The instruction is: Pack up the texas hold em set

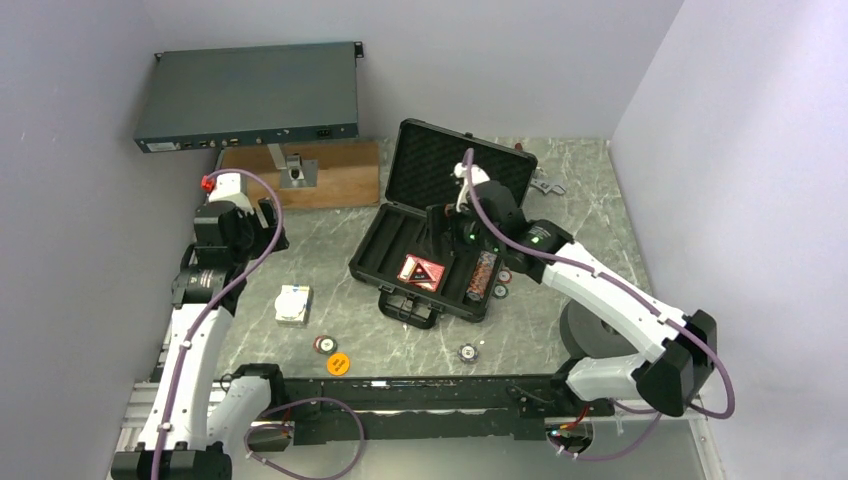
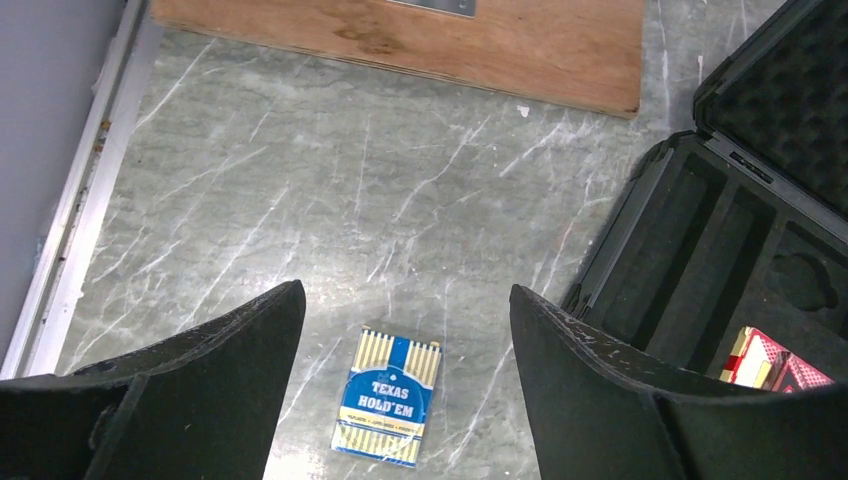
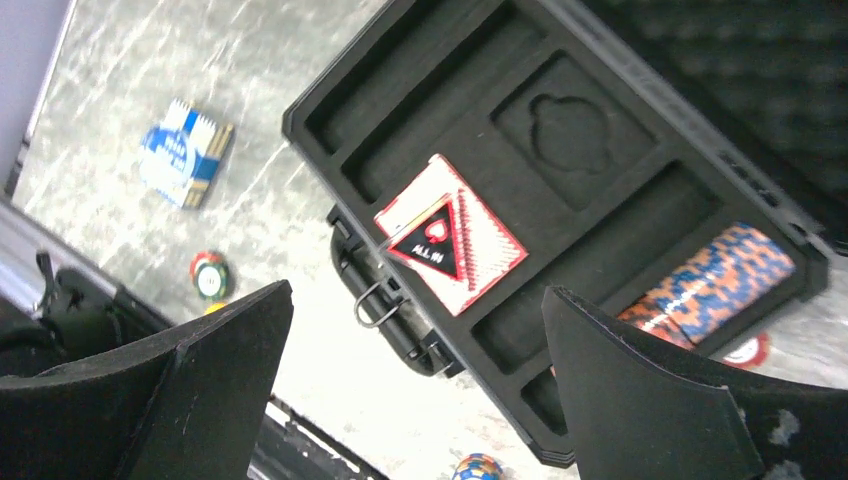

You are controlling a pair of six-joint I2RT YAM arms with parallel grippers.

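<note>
The black case (image 1: 395,240) lies open in the middle of the table, its foam-lined lid (image 1: 455,165) standing up. Inside it are a red card deck (image 1: 423,271) and a row of chips (image 1: 484,277). My right gripper (image 3: 418,288) hovers open above the case's tray, holding nothing. On the bare table left of the case lies a blue "Texas Hold'em" deck (image 2: 387,396). My left gripper (image 2: 406,288) hangs open high above this deck. Loose chips (image 1: 324,344) (image 1: 467,352), an orange disc (image 1: 337,364) and two more chips (image 1: 499,291) lie around the case.
A grey-blue rack box (image 1: 250,97) leans at the back left above a wooden board (image 1: 300,172). A wrench (image 1: 545,185) lies behind the case's right side. A dark round block (image 1: 585,330) sits by the right arm. A black rail (image 1: 400,395) runs along the near edge.
</note>
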